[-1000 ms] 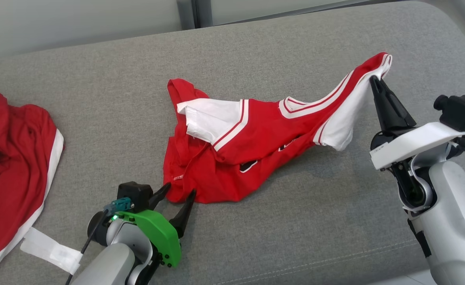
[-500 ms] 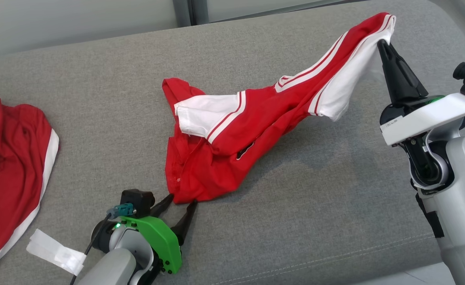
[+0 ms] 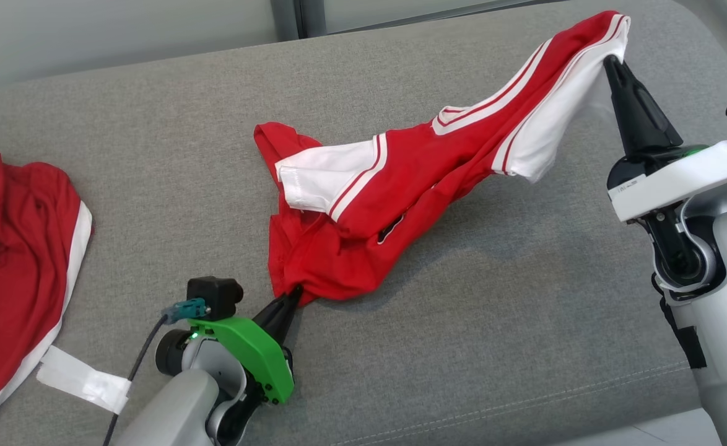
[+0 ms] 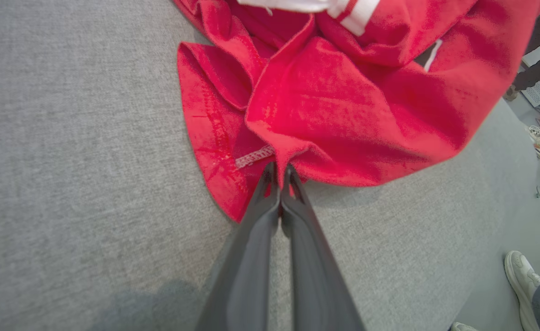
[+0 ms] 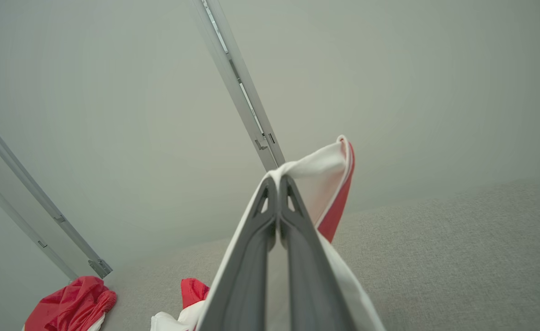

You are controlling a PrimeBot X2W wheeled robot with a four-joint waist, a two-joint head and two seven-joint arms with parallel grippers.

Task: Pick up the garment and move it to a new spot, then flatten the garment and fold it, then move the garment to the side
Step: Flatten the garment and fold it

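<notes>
The garment (image 3: pixel 400 204) is red with white panels and striped trim, crumpled on the grey sofa cushion (image 3: pixel 153 155). Its right end is stretched up off the cushion, where my right gripper (image 3: pixel 612 61) is shut on a white corner (image 5: pixel 316 170). My left gripper (image 3: pixel 292 292) is shut on the near red hem. In the left wrist view the two dark fingers (image 4: pixel 261 216) pinch a fold of red cloth (image 4: pixel 325 115) at the left gripper (image 4: pixel 279 168). The right gripper (image 5: pixel 277 179) points toward the pale wall.
A second red garment (image 3: pixel 17 248) with white trim lies at the cushion's left edge, a white label (image 3: pixel 82 381) beside it. A seam (image 3: pixel 524 396) runs along the cushion's front. A person's shoe (image 4: pixel 520 276) and cables are on the floor to the right.
My left gripper has closed on the garment's near hem. My right gripper has lifted its corner higher and farther back, pulling the cloth taut.
</notes>
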